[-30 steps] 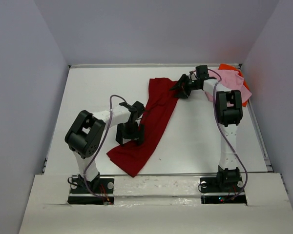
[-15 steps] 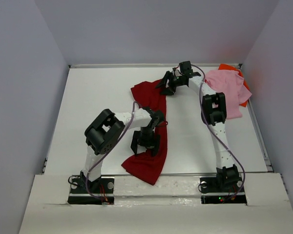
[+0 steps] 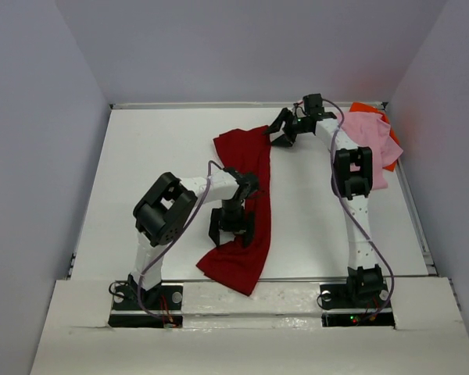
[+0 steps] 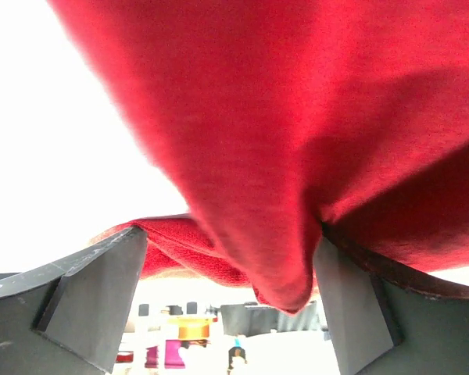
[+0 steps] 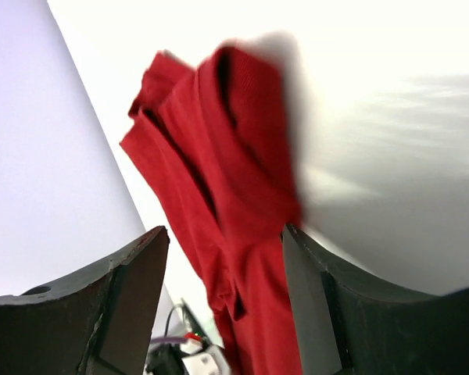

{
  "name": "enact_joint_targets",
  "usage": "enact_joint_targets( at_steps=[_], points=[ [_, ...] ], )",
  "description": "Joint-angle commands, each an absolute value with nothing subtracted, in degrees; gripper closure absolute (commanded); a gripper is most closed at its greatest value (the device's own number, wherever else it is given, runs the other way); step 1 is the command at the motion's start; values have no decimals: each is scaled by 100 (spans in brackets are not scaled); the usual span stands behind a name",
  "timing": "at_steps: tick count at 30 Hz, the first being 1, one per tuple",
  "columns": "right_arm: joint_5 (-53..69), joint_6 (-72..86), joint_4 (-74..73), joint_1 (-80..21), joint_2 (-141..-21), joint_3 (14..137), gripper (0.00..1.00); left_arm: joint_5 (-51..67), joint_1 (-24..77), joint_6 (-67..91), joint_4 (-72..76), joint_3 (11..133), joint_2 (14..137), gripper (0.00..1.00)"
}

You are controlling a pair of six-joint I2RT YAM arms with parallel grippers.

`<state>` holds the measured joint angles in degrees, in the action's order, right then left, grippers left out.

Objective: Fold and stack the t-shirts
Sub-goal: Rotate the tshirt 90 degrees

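Change since earlier: the left arm has swung in toward the middle and pulled the near end of the dark red shirt rightward. The right arm took the far end leftward, then backed off a little to the right.
Left fingers (image 3: 233, 231): spread wide and low over the near half of the dark red shirt. The wrist view shows a fold of red cloth hanging between them, brushing one finger but not pinched.
Dark red shirt (image 3: 259, 211): on the surface (image 3: 156, 156) between the two arms, a long rumpled strip running from the far middle to the near edge. It is neither laid flat nor neatly folded.
Right fingers (image 3: 281, 133): apart and holding nothing, just beside the far right corner of the dark red shirt. The wrist view shows bunched cloth lying beyond the gap.
Pink shirt (image 3: 371, 129): a crumpled heap at the far right corner, partly hidden by the right arm.
Orange shirt (image 3: 365, 107): beneath the pink shirt, with only its edges showing.
Progress: early, by the look of it, with no shirt folded and no stack begun.
Left to do: flatten and fold the dark red shirt, do the same for the other two, then pile all three.
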<state>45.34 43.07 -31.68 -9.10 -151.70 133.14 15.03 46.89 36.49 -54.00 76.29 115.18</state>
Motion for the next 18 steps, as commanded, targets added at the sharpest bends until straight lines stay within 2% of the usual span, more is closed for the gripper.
enact_joint_targets(
  at_steps=[1,5,8,12,16,18],
  points=[
    [4324,3999,-3182,-431,-14599,13114,34,1458,4351,3542,-5002,7042,11216,1],
    [4447,3885,-3173,-378,-14572,12920,34,1582,4026,3454,-4799,6645,11057,1],
    [4579,3902,-3173,-378,-14581,13051,34,1302,3903,3489,-5000,6811,10890,1],
    [4763,3937,-3234,-378,-14327,13175,34,625,3674,3682,-5641,7871,10478,1],
    [4729,3473,-4199,-378,-13783,12981,34,492,3384,3551,-6108,9296,10538,1],
    [4693,3244,-4167,-378,-12958,11878,34,579,3200,3411,-6178,9920,10608,1]
  ],
)
